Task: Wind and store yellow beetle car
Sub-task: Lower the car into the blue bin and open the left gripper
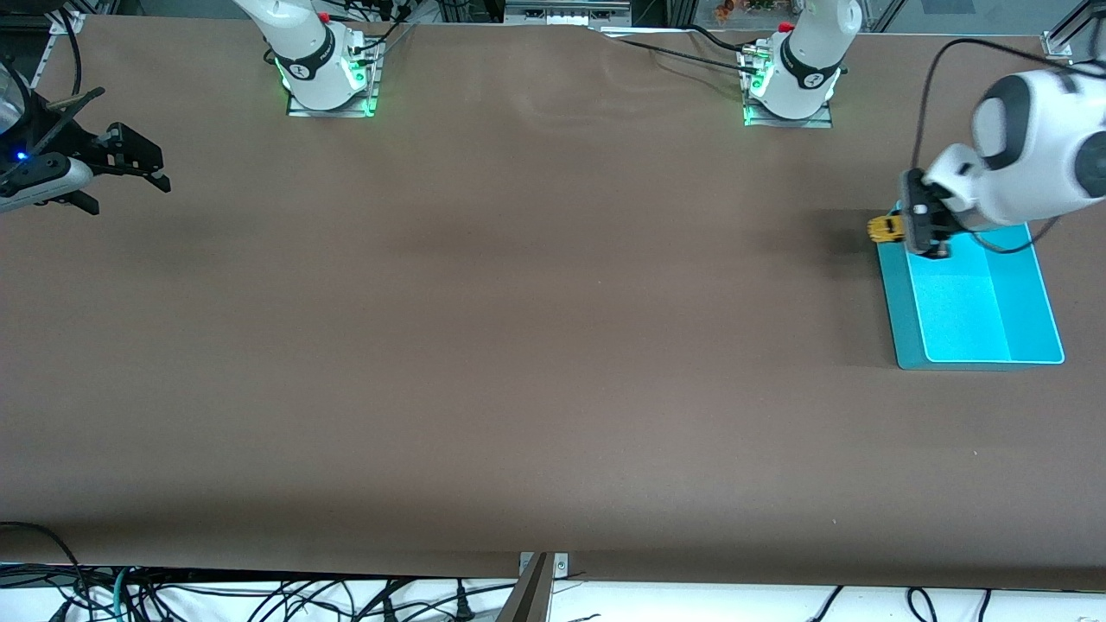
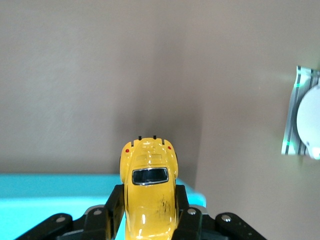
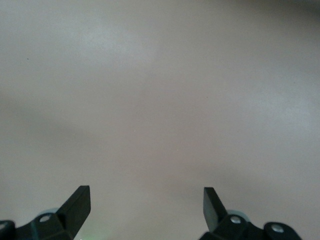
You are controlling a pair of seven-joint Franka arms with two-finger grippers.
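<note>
white arms, black hands, green-lit bases

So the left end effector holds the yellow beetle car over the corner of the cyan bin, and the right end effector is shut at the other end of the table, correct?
Not quite. The right end effector is open: the right wrist view shows its fingers spread wide with nothing between them. The rest holds: the left end effector grips the yellow beetle car over a corner of the cyan bin.

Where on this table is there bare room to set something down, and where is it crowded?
Bare table runs from the right gripper to the bin. The bin floor is free too. Crowded only at the bin's farther corner, where the left gripper holds the car.
</note>
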